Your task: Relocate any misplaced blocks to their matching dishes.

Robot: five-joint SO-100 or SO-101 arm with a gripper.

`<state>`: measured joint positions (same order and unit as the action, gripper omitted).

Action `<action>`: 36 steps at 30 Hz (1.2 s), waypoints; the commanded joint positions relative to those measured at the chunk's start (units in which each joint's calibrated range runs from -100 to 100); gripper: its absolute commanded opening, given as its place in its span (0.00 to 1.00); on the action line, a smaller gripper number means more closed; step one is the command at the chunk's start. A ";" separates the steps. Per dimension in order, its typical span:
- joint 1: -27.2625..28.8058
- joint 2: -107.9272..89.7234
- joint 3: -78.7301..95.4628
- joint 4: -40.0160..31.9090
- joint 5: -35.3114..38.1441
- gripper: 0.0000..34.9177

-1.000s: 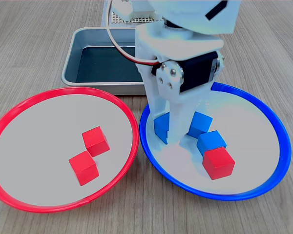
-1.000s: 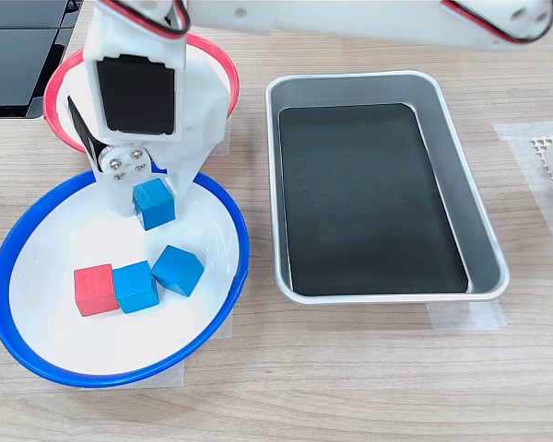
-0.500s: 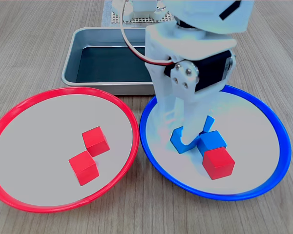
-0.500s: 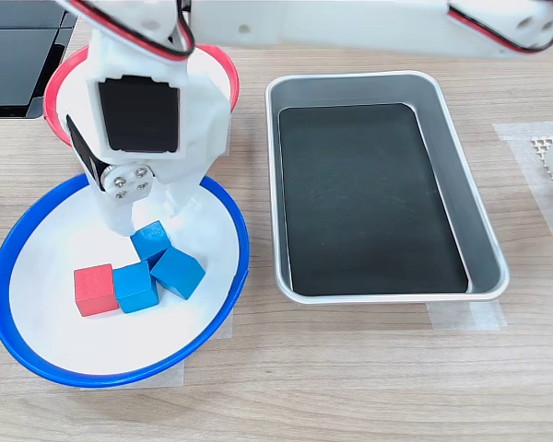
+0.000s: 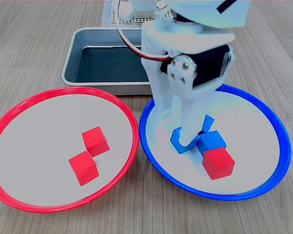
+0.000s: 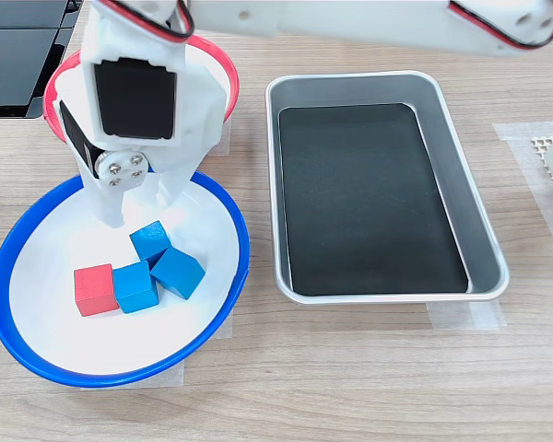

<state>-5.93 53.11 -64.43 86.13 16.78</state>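
The white tool [image 6: 138, 204] hangs over the blue-rimmed round dish [image 6: 18, 350], its fingers apparently spread and empty, though partly hidden. Beneath it three small blue cubes [image 6: 152, 241] cluster beside one small red cube [image 6: 95, 289].

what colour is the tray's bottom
Dark, near black, inside the tray; clearest in the second exterior view.
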 commanded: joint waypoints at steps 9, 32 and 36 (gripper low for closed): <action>2.21 -6.25 -0.52 -1.65 3.22 0.31; -0.80 -7.95 3.12 -12.46 25.49 0.36; -2.31 -8.21 4.12 -11.64 26.08 0.39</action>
<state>-7.17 49.10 -60.62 73.90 42.17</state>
